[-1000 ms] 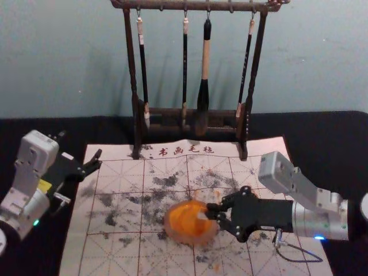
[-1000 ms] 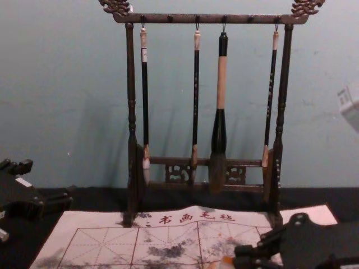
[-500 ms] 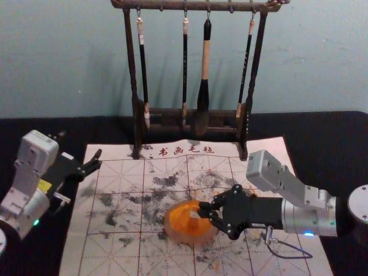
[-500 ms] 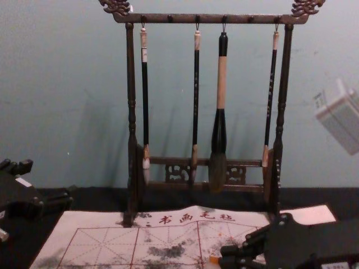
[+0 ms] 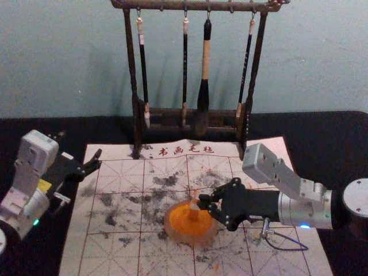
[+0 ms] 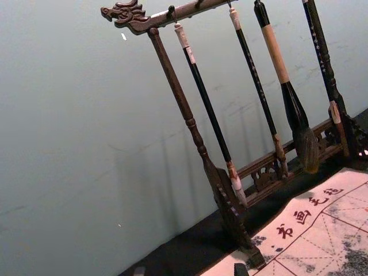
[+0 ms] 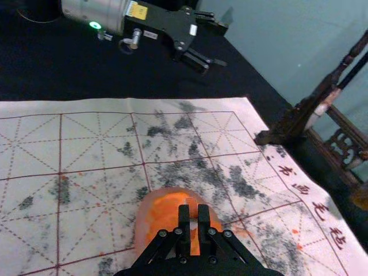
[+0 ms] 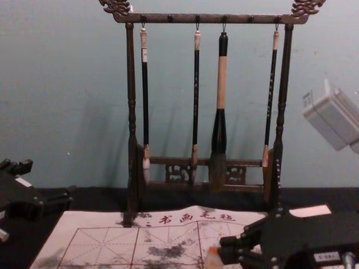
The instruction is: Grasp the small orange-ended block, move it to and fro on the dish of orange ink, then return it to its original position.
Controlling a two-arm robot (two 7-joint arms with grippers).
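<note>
Right gripper [image 5: 202,203] had the block [image 7: 192,204] over the ink dish [image 5: 171,232]!
Its jaws were clamped on the block's sides, while the left gripper [image 5: 81,147] hung by the mat's [image 5: 109,256] left edge, jaws apart.

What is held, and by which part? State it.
The small block, by its upper part, pinched in the right tool. The left tool holds nothing.

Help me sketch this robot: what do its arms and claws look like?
The left arm and right arm are silver-grey metal with boxy housings on bent brackets. The left has a green light and yellow sticker; the right, a blue light and thin looping cable. The left claw and right claw are black and jointed, with small pale labels.
</note>
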